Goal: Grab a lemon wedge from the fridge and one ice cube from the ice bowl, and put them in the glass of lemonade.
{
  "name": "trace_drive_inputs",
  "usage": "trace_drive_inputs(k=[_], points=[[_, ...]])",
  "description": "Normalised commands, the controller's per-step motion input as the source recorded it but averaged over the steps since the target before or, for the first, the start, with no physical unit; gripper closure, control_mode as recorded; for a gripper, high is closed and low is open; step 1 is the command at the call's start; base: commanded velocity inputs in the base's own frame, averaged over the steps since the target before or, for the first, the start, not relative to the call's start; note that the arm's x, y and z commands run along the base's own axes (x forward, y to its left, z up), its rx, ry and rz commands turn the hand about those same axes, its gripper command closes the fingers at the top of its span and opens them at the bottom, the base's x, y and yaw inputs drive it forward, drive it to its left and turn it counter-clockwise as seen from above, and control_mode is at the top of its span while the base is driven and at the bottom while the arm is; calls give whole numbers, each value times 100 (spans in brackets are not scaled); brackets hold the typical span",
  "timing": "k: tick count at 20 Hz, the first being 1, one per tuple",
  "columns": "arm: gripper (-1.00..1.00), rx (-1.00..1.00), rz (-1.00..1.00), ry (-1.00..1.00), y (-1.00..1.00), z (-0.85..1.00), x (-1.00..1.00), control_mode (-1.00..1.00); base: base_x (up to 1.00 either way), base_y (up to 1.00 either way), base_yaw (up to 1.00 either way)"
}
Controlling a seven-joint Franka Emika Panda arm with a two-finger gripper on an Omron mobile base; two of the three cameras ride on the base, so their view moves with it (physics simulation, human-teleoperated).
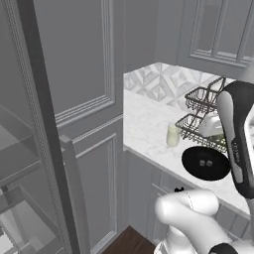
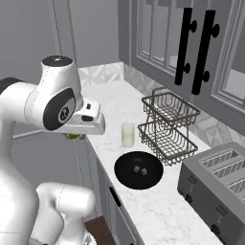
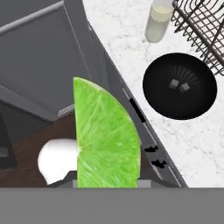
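The marble counter (image 2: 107,103) offers open surface along its back-left stretch and in front of the glass of lemonade (image 2: 128,134). The black ice bowl (image 2: 139,170) sits near the front edge, just beside the glass, with a narrow strip of bare counter between them. The two-tier wire basket (image 2: 168,125) stands close on the glass's right and blocks approach from that side. The toaster (image 2: 217,184) closes the right end. The upper cabinet doors with black handles (image 2: 197,50) overhang the basket, limiting headroom there. Above the glass and bowl, space is free. The open fridge door (image 1: 44,149) bounds the left.
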Motion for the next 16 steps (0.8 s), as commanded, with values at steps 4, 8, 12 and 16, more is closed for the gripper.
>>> trace_drive_inputs(k=[4, 8, 12, 16], points=[[100, 1, 1, 1, -59, -15, 96, -100, 0, 0, 0], [100, -1, -2, 0, -8, -33, 88, -100, 0, 0, 0], [100, -9, -16, 0, 45, -38, 90, -100, 0, 0, 0], [100, -4, -11, 3, 23, -36, 100, -100, 0, 0, 0]])
